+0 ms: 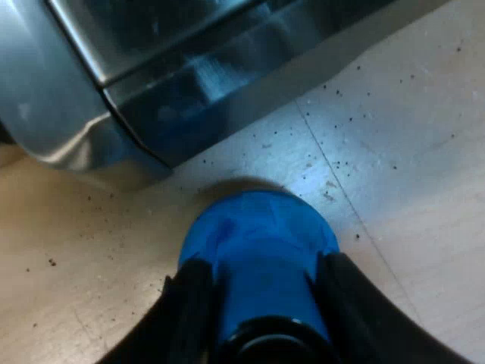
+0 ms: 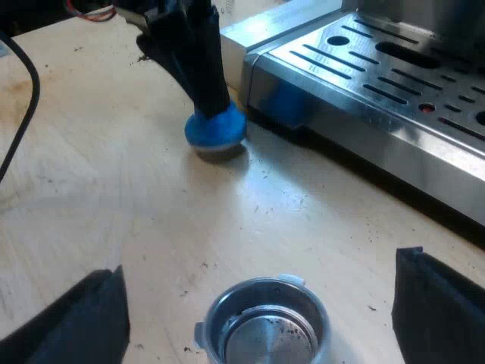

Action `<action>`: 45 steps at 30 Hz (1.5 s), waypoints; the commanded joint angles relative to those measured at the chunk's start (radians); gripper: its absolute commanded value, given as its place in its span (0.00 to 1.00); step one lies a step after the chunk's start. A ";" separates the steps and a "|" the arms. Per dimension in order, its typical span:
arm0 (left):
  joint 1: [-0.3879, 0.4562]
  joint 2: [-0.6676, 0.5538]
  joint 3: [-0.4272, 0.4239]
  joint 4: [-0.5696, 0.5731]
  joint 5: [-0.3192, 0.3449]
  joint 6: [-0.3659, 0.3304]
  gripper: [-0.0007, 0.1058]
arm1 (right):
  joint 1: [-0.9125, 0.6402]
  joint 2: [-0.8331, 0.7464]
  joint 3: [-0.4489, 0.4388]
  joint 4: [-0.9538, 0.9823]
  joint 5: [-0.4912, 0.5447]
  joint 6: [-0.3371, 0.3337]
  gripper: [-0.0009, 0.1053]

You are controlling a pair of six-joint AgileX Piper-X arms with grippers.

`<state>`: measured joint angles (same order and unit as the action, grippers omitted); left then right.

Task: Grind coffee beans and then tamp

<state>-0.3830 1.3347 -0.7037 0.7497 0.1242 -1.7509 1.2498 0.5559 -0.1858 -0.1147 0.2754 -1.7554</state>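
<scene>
Two black fingers of my left gripper are clamping the blue tamper by its sides, one finger pressing on each flank. The tamper is standing upright with its wide end down on the wooden table, just beside the shiny lower corner of the coffee machine but apart from it. Dark coffee specks are lying scattered over the tabletop around the tamper and along the machine's base.

My right gripper is hanging over the metal holder, its jaws spread wide and gripping nothing, each finger sitting well clear of the holder's rim. The holder's basket is facing up, its metal floor showing bare apart from a few dark crumbs; I cannot tell where its handle is pointing. From this side the tamper is showing farther off on the table, close to the machine's slotted drip tray, with the left arm reaching down onto it from above. The holder and the tamper are sitting well apart
</scene>
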 commanded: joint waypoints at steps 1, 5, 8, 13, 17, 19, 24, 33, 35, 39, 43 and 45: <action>-0.001 0.003 -0.003 -0.004 0.001 0.006 0.01 | 0.001 0.001 -0.010 -0.001 -0.003 0.004 0.69; -0.001 0.012 -0.003 0.009 0.001 0.013 0.18 | 0.001 0.001 -0.010 -0.001 -0.003 0.004 0.69; -0.001 0.012 -0.003 0.009 0.001 0.019 0.30 | 0.001 0.001 -0.010 -0.001 -0.003 0.007 0.69; -0.001 0.012 -0.005 0.046 0.001 0.054 0.99 | 0.001 0.001 -0.010 -0.001 -0.003 0.058 0.69; -0.001 0.012 -0.019 0.102 0.001 0.091 0.99 | 0.001 0.001 -0.010 -0.001 -0.003 0.077 0.69; -0.001 0.012 -0.038 0.135 0.001 0.103 0.99 | 0.001 0.001 -0.010 -0.001 -0.003 0.078 0.69; -0.001 -0.064 -0.089 0.191 0.001 0.103 0.99 | 0.001 0.001 -0.120 0.196 -0.003 0.077 0.69; -0.001 -0.457 -0.100 0.189 -0.042 0.088 0.99 | -0.003 0.001 -0.426 0.608 -0.003 0.118 0.69; -0.001 -0.545 -0.100 0.189 -0.054 0.088 0.99 | -0.006 0.001 -0.485 0.652 -0.003 0.098 0.69; -0.001 -0.692 -0.112 0.189 -0.061 0.085 0.99 | -0.045 0.020 -0.570 0.713 -0.003 0.090 0.69; -0.001 -0.808 -0.158 0.189 -0.073 0.085 0.99 | -0.164 0.068 -0.658 0.755 -0.049 0.061 0.69; -0.001 -0.826 -0.184 0.189 -0.100 0.072 0.99 | -0.220 0.089 -0.678 0.759 -0.098 0.045 0.69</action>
<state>-0.3830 0.5143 -0.8757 0.9397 0.0554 -1.6662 1.0501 0.6383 -0.8480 0.6325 0.2041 -1.6906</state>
